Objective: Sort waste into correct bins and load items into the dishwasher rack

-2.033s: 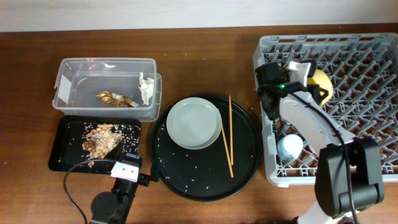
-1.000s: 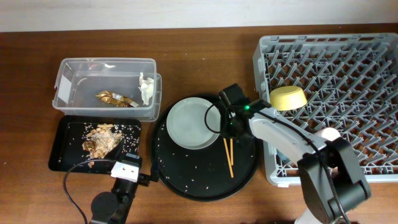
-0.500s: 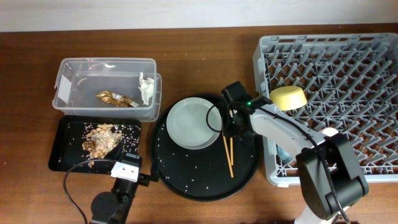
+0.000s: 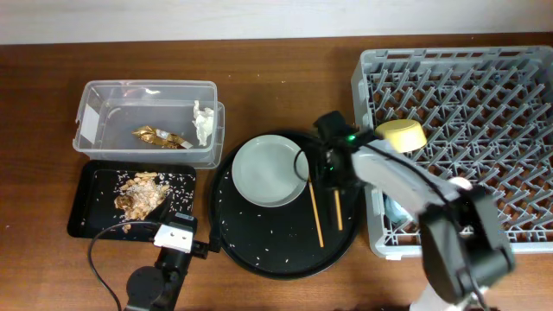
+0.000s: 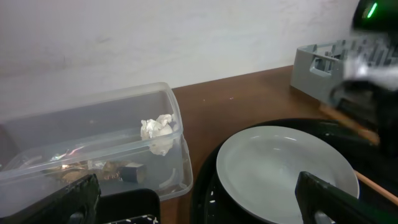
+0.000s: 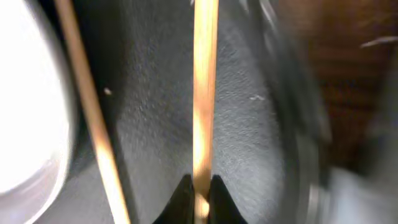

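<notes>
One chopstick (image 6: 204, 93) is pinched by the right gripper (image 6: 199, 188) over the black tray (image 4: 259, 250). The left gripper (image 5: 199, 199) is held wide open.

Looks like a robotics lab bench: brown wooden table (image 4: 276, 60), plain white wall (image 5: 124, 37), trailing black cable (image 4: 92, 257)

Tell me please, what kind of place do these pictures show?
Probably a robot test bench staged as a dish-clearing station, not a real kitchen: a wooden table carries a grey dishwasher rack, a clear tub holding waste, and the right gripper pinches a chopstick.
</notes>
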